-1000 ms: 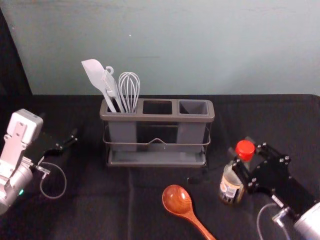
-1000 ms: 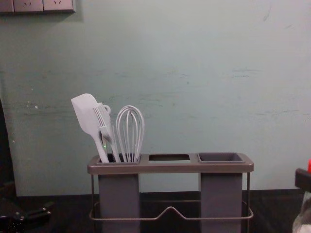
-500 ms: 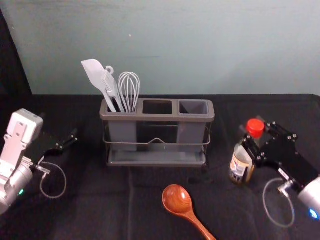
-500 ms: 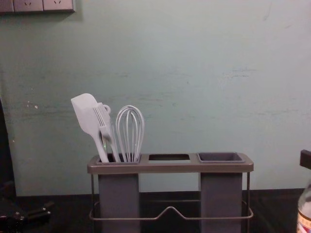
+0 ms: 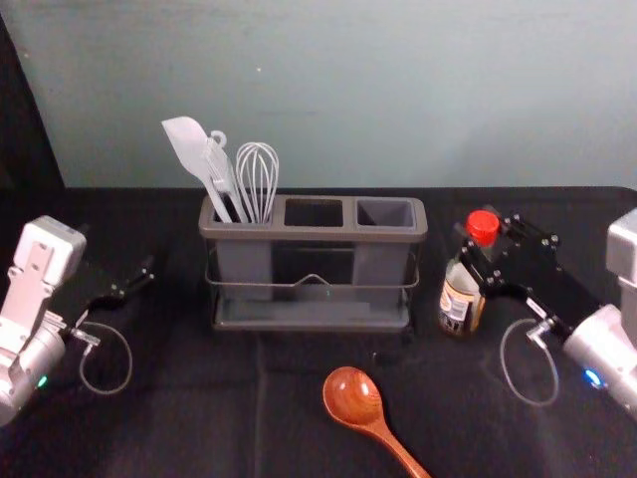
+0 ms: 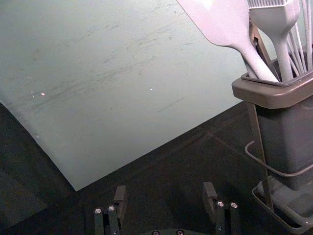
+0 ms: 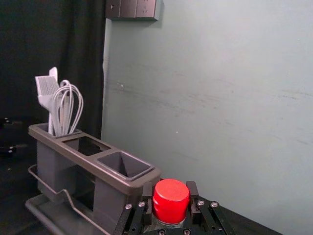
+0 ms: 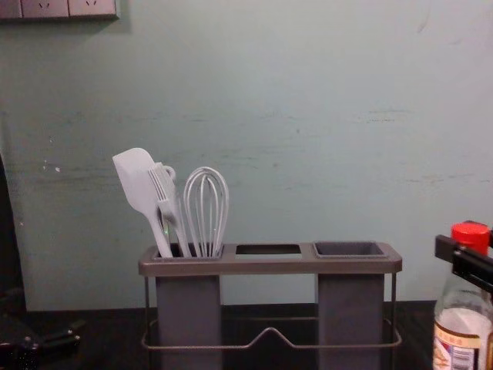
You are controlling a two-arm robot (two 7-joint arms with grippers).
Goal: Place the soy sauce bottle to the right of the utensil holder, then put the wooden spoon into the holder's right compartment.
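Right tool [image 7: 170,201], on the holder's right side, clenched round the cap of the soy sauce bottle [image 5: 461,299]; bottle near upright, probably gripped high so its base could settle first. Base contact uncertain. Wooden spoon [image 5: 352,397] lay in front of the holder [image 5: 314,235], bowl towards it, presumably waiting its turn for the vacant right compartment [image 5: 385,213]. Left tool [image 6: 165,192] parked at left, fingers apart, holding nothing. Bench [image 5: 199,418] under dark cloth; scuffed pale wall [image 8: 308,92] behind, socket panel [image 8: 69,8] high on it
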